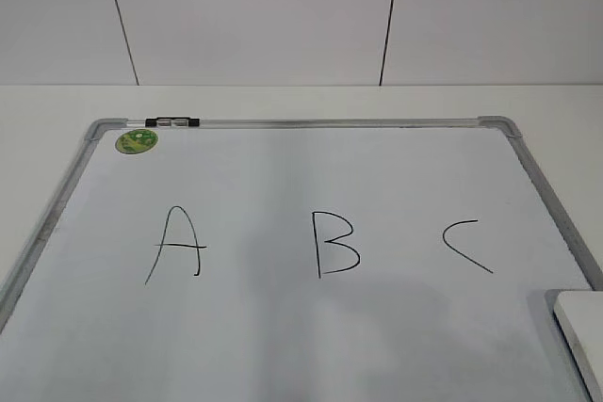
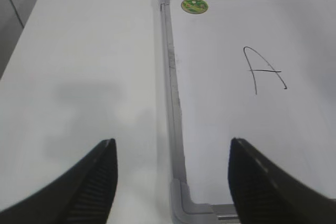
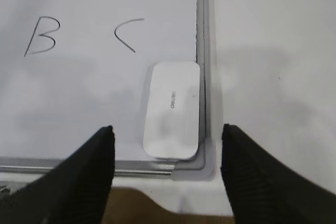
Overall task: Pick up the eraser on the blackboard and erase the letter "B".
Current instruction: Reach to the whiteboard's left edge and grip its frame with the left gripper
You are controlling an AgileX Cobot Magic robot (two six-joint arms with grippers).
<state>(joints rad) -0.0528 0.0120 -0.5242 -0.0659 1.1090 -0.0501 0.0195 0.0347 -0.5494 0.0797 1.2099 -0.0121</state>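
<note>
Both grippers hung released with fingers wide apart: the left gripper (image 2: 173, 182) over the blackboard's (image 2: 173, 103) near left corner, the right gripper (image 3: 168, 174) above the eraser (image 3: 172, 109). The eraser lay flat on the blackboard against its right frame, below the "C" (image 3: 127, 34). The letter "B" (image 1: 336, 244) stood whole, mid-board. Only the left wrist and exterior views showed the "A" (image 2: 263, 70) and green sticker (image 2: 194, 6).

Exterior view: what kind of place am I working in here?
Probably a lab test bench: a plain white table against bare white wall panels, holding a grey-framed white dry-erase board with marker letters.
</note>
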